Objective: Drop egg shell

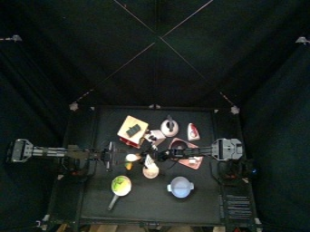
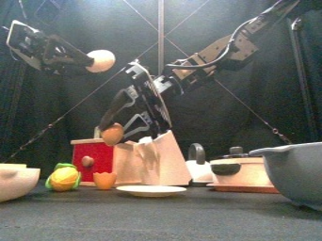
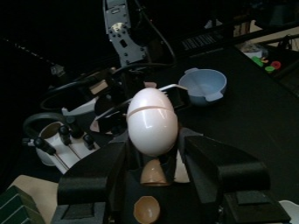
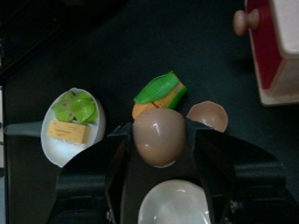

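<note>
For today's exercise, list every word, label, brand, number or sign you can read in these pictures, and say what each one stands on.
None can be read in any view.
The red box shows no lettering.
The white bag is blank on the face in view.
The egg and the brown shell half are unmarked.

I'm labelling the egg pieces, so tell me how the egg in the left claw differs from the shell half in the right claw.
The left claw holds a whole white egg; the right claw holds a brown egg shell half. In the front view the whole white egg hangs high on the picture's left, while the brown half sits lower, just above the red box. Both are smooth, rounded and gripped between two black jaws.
</note>
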Motion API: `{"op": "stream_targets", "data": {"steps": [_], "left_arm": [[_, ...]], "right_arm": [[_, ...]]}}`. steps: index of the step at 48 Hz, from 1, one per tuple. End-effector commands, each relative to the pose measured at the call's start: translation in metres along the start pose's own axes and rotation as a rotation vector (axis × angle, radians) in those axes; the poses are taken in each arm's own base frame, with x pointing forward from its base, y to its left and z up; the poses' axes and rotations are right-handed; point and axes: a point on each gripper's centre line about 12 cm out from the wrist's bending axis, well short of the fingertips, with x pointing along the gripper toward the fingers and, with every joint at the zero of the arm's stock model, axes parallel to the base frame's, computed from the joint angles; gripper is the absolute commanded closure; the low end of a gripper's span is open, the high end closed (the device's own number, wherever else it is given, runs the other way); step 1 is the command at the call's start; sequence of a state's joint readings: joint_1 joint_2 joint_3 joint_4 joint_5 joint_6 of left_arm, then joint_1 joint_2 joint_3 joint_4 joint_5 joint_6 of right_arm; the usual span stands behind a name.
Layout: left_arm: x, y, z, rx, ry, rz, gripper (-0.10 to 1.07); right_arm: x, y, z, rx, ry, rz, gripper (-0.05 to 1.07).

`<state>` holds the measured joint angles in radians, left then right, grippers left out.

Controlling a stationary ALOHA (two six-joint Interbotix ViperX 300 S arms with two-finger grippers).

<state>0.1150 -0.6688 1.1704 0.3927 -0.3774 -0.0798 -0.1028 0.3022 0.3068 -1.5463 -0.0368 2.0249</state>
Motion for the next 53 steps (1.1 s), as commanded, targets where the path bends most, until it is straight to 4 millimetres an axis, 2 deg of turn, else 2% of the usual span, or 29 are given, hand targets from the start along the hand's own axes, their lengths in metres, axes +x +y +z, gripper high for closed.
{"op": "stream_targets", "data": {"steps": [1,36,53], "left_arm": [[0.001,0.002,0.005,0.002,-0.016,0.003,0.24],[0.001,0.001,0.004,0.002,-0.013,0.003,0.24],[0.001,0.001,0.004,0.003,-0.010,0.002,0.24]], "right_arm": [[-0.003,0.003,0.016,0.006,-0.049,-0.013,0.40],[0.017,-0.008,0.015,0.006,-0.060,-0.077,0.40],[0.020,-0.012,0.016,0.013,-0.069,-0.104,0.32]]}}
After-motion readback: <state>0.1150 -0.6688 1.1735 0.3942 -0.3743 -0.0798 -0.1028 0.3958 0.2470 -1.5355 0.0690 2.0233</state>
